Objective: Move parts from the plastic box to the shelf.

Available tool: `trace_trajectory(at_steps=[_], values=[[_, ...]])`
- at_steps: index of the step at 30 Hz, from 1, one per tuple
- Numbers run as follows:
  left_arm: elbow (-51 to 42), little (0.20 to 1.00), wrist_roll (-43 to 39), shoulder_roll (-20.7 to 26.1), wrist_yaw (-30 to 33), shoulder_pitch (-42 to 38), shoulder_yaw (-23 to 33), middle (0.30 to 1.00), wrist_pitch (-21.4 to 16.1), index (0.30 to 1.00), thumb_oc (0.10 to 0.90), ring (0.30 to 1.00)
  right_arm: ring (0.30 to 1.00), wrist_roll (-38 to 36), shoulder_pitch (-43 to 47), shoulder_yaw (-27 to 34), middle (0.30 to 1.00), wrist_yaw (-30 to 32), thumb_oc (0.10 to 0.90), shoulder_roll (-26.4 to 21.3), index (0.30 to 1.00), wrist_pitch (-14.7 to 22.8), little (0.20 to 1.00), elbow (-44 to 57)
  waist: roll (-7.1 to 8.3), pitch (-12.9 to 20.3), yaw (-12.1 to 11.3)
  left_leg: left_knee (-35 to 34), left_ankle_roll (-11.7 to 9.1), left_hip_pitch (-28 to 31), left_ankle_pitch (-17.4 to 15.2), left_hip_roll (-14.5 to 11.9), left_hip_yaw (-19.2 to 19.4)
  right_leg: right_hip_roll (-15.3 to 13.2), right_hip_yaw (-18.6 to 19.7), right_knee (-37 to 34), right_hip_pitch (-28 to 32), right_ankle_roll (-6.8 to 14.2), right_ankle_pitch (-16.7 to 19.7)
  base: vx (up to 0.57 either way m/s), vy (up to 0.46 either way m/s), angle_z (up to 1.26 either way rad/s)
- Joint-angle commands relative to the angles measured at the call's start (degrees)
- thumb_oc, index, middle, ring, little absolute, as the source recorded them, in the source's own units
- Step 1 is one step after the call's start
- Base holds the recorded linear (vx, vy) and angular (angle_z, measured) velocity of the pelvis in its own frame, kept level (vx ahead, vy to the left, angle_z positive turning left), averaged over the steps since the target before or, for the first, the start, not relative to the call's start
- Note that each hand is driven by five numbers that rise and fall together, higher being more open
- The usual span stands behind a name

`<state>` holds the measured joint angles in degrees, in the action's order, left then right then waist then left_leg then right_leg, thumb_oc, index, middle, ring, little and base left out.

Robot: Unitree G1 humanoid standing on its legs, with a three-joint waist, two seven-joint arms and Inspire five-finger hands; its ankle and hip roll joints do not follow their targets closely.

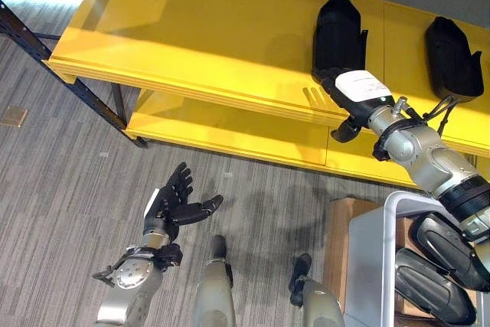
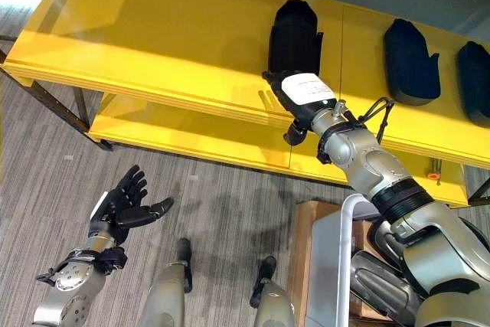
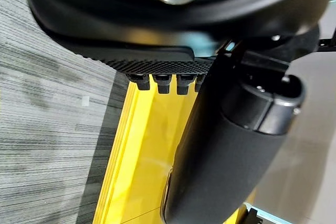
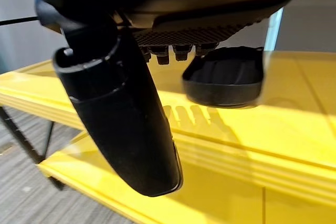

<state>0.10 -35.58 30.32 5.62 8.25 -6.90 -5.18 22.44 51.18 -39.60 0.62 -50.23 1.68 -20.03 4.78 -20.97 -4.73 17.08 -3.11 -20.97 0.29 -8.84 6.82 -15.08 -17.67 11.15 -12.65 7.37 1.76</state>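
Nearest you, the grey plastic box sits at lower right, with dark moulded parts stacked inside its white rim. Your left hand hangs low over the grey striped floor, fingers spread and relaxed, holding nothing. Further out, your right hand reaches over the front edge of the yellow metal shelf; its fingers are straight and open, just short of the nearest black moulded part, which lies flat on the upper shelf board. You can see a gap between fingertips and part in the right wrist view. Two more black parts lie further right on the same board.
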Motion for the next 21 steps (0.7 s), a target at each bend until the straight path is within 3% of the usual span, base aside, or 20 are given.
trace_trajectory(at_steps=[1, 21], values=[[-5.8, 1.0, 1.2, 1.5, -0.8, -0.3, 2.1, 1.0, -5.2, 1.0, 0.9, 1.0, 1.0, 0.8, 2.7, 4.6, 1.0, 2.1, 0.9, -3.3, 1.0, 1.1, 1.0, 5.2, 0.94, 2.4, -0.5, 4.1, -0.2, 0.9, -6.0, -2.0, -0.9, -1.0, 1.4, 3.2, -0.3, 0.8, -2.2, 0.0, 0.0, 0.0], [-5.8, 1.0, 0.5, 2.0, -0.6, 0.1, 2.0, 1.0, -6.0, 1.0, 0.9, 1.0, 1.0, 0.5, 5.9, 3.5, 1.0, 3.9, 0.9, -1.4, 1.0, -0.7, 1.0, -3.8, 0.19, 1.3, -0.9, 4.5, -0.2, 0.0, -5.8, -1.9, -0.9, -1.1, 1.7, 4.3, -1.8, 0.5, -2.3, 0.0, 0.0, 0.0]])
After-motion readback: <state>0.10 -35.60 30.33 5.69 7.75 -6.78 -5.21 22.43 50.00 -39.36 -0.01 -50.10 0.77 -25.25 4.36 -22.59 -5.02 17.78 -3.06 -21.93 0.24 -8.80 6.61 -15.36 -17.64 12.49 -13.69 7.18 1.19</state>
